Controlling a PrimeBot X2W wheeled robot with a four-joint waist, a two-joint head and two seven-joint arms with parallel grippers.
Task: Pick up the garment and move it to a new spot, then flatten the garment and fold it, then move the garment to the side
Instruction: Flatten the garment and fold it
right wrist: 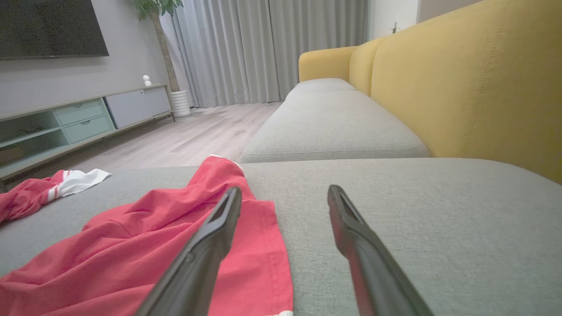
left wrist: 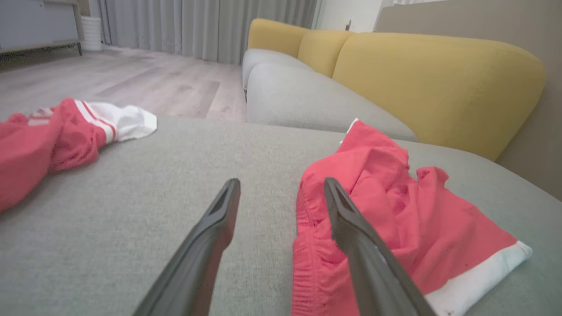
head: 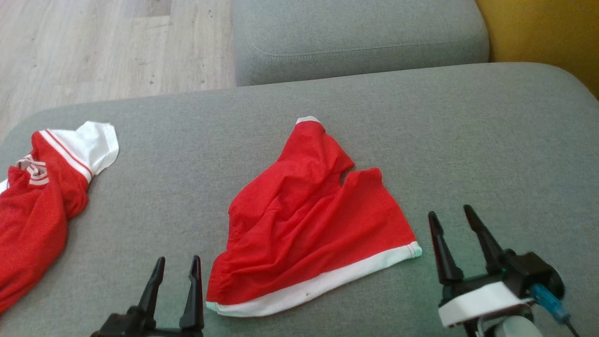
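Observation:
The garment (head: 309,220) is red with a white hem band and lies crumpled in the middle of the grey sofa cushion (head: 491,140). My left gripper (head: 178,258) stands open just left of the garment's near-left corner, with nothing between its fingers. In the left wrist view the garment (left wrist: 395,210) bunches up beside the right finger of that gripper (left wrist: 281,181). My right gripper (head: 449,210) is open just right of the white hem's end. In the right wrist view this gripper (right wrist: 284,188) hovers over the garment's (right wrist: 153,237) edge and bare cushion.
A second red and white garment (head: 37,206) lies heaped at the cushion's left edge. Another grey cushion (head: 355,42) sits behind, with the yellow backrest (head: 543,32) at the right. Wood floor (head: 93,47) lies beyond the far left edge.

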